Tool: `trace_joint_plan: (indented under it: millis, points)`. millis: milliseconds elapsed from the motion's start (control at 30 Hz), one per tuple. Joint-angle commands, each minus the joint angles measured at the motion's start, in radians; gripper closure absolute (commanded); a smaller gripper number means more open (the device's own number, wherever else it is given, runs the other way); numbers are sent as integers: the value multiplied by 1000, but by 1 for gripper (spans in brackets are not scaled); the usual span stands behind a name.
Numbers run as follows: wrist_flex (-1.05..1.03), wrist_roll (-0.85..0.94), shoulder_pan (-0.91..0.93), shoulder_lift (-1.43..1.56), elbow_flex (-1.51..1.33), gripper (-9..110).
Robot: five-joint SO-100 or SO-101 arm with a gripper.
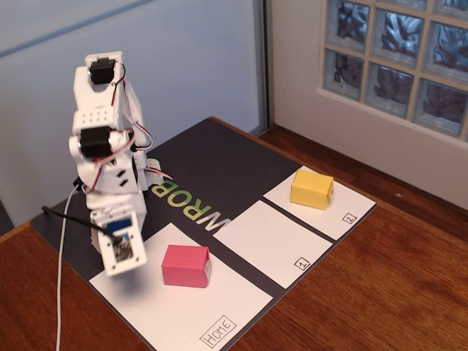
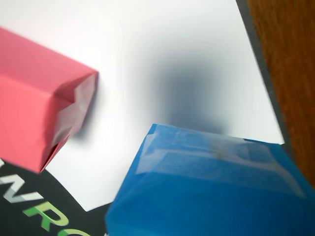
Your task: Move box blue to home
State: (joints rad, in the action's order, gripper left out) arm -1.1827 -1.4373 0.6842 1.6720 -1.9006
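Observation:
The box blue [image 2: 206,191] fills the lower part of the wrist view and throws a soft shadow on the white sheet below, so it hangs above it. In the fixed view only a strip of the box blue [image 1: 119,222] shows inside my gripper [image 1: 121,250], which points down over the left end of home [image 1: 219,296] and is shut on the box. The fingers themselves are hidden in the wrist view. Home is the big white sheet with the "HOME" label [image 1: 219,330] at its near corner; its bare part [image 2: 162,49] spreads under the box.
A pink box [image 1: 186,265] sits on home just right of the gripper, and shows as the pink box [image 2: 34,113] at the left. A yellow box [image 1: 311,188] stands on sheet "2" [image 1: 349,208]. Sheet "1" [image 1: 267,241] lies between. Black mat [image 1: 212,164], wooden table [image 1: 380,285].

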Motion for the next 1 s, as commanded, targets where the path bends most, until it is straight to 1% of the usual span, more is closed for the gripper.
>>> trace_joint_plan:
  millis: [0, 133, 533, 967]
  points:
    - [75, -60, -8, -29, 5, 102]
    - [181, -94, -23, -97, 12, 102]
    - [322, -100, -46, -213, 31, 102]
    - [365, -77, -61, -235, 37, 101]
